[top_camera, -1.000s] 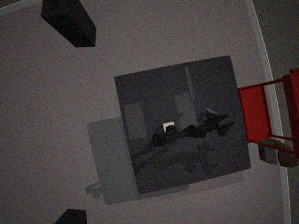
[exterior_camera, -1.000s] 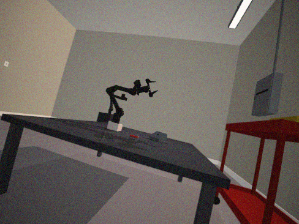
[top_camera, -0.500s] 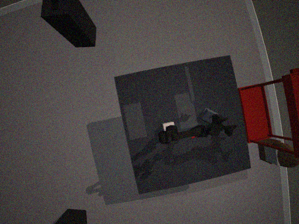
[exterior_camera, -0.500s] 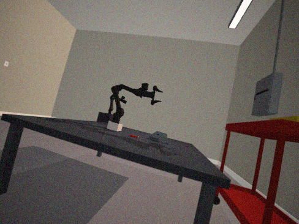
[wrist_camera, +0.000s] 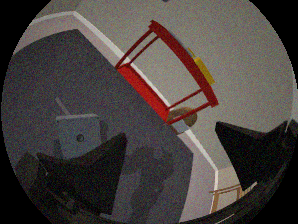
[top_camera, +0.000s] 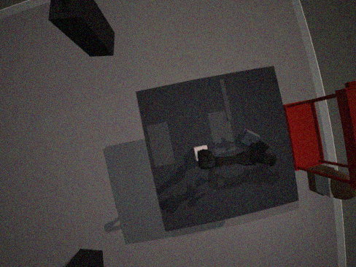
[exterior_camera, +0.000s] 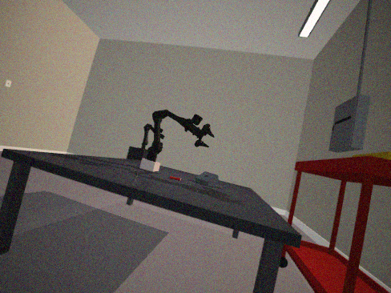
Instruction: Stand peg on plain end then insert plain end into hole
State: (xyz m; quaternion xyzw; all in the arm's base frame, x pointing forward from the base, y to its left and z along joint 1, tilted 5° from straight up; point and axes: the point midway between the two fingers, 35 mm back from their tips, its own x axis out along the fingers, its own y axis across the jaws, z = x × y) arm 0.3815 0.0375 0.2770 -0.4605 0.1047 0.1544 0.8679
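The red peg [exterior_camera: 175, 178] lies on its side on the dark table [top_camera: 255, 87] [exterior_camera: 256, 208]; its white band is too small to make out. It is not visible in the wrist view, nor in the top view. The grey sloped panel [top_camera: 251, 136] [exterior_camera: 208, 176] [wrist_camera: 68, 145] stands on the table to the right of the peg in the exterior view. Its round dark hole [wrist_camera: 80, 138] shows in the wrist view. My gripper [exterior_camera: 211, 141] [wrist_camera: 173, 132] is wide open and empty, high above the table and roughly above the panel in the exterior view, tilted forward and down.
A white block [top_camera: 197, 149] [exterior_camera: 150, 165] stands near the arm's base, left of the peg in the exterior view. A red cart [top_camera: 303, 135] [exterior_camera: 360, 166] [wrist_camera: 145, 92] stands beyond the table's edge. A brown round object [top_camera: 343, 188] [wrist_camera: 186, 116] is beside the cart.
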